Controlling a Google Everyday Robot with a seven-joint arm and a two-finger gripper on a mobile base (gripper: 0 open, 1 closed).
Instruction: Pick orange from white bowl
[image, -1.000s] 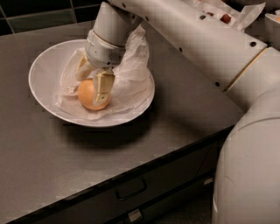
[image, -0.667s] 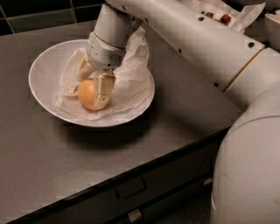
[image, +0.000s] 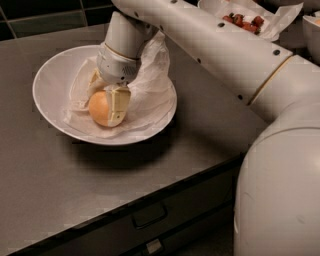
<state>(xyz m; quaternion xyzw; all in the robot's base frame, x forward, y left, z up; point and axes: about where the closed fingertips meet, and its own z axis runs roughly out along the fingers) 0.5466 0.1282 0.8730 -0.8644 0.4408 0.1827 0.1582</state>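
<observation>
Arm: nearest you at the lower right, the thick white arm (image: 280, 165) rises and reaches left across the frame.
Drawer: below the front edge of the counter, a dark drawer (image: 165, 220) with a recessed handle (image: 148, 216).
Counter: you have a grey counter (image: 60, 190) carrying the white bowl.
White bowl: the white bowl (image: 47, 75) sits left of centre, lined with crumpled paper (image: 150, 95).
Orange: the orange (image: 100, 107) lies on the paper, towards the bowl's near side.
Gripper: your gripper (image: 106, 106) points down into the bowl, its fingers (image: 120, 102) part open on either side of the orange.
Strawberries: far right, well apart, red strawberries (image: 245, 21) rest on paper in another bowl.
Wall: dark tiles (image: 45, 20) behind.
</observation>
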